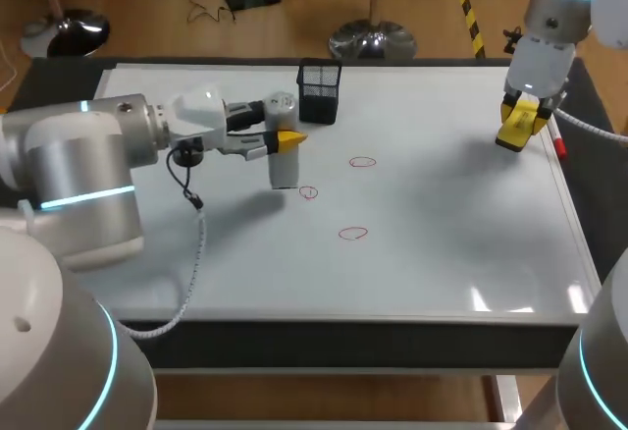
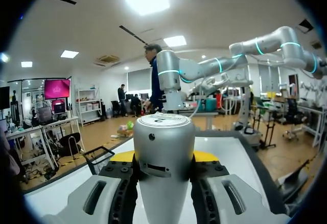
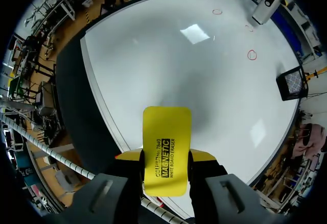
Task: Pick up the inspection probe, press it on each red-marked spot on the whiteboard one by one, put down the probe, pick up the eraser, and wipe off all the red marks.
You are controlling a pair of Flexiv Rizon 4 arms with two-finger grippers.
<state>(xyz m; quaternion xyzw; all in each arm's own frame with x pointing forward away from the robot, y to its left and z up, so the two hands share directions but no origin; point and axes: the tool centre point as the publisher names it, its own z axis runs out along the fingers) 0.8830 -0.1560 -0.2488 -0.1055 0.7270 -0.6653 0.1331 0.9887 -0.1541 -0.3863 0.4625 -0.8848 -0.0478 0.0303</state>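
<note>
**Probe upright beside the nearest red ring, eraser held at the board's edge**

The left arm (image 1: 88, 155) comes in level from 9 o'clock, wrist horizontal. Its jaws are clamped from both sides on the inspection probe (image 1: 283, 150), a silver-white cylinder. The probe's long axis stands near vertical, with its foot toward the whiteboard (image 1: 442, 253). Whether the foot touches the board cannot be told.

The nearest red mark (image 1: 308, 192) lies just beside that foot, at about 4 o'clock from it. A second mark (image 1: 362, 162) sits farther toward 2 o'clock and a third (image 1: 353, 234) toward 5 o'clock. By my reading the pressing step is over. What comes next is putting the probe down, away from the ring.

The right arm (image 1: 549, 18) hangs over the surface's 3 o'clock edge, well apart from the marks. Its jaws grip the yellow eraser (image 3: 166, 150), whose long axis runs out along the fingers. A black mesh holder (image 1: 319, 91) stands at 12 o'clock from the probe.
</note>
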